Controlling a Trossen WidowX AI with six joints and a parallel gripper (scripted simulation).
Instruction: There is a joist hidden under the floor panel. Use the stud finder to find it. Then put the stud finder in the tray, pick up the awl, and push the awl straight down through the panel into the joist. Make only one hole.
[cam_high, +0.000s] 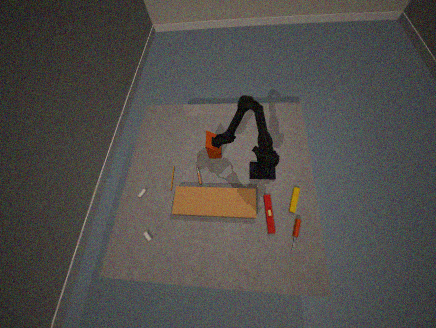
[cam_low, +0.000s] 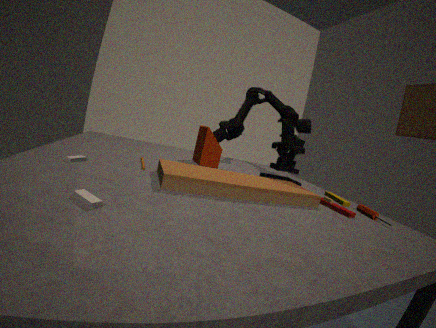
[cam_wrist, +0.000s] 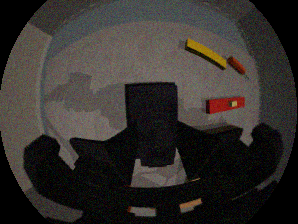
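Top cam: my arm's foot is out past the panel (cam_high: 215, 205) (cam_low: 237, 186), right up at an orange block (cam_high: 214, 151) (cam_low: 206, 149); can't tell if that's part of the load. Dark flat rectangle (cam_high: 255, 174) (cam_low: 280, 177), prob. the tray, sits under the gripper. Red level (cam_high: 267, 204) (cam_low: 338, 207) (cam_wrist: 220, 105) lies just beside the panel's end, then the yellow bar (cam_high: 295, 199) (cam_low: 337, 198) (cam_wrist: 206, 53) and an orange-handled tool (cam_high: 297, 227) (cam_low: 368, 211) (cam_wrist: 236, 65) w/ thin metal tip. Slim orange tool (cam_high: 200, 177) is near the panel's long side; which one's the awl, can't tell. Ext. cam: arm's arched high, wrist hanging straight down behind the panel; no hole I can make out from here. Two white pieces (cam_high: 142, 193) (cam_low: 88, 198) lie well apart off the other end. Wrist cam: fingers clamped on a dark block, prob. the stud finder (cam_wrist: 151, 117), so it's out of the tray; level, bar & handled tool show beyond, upper right.
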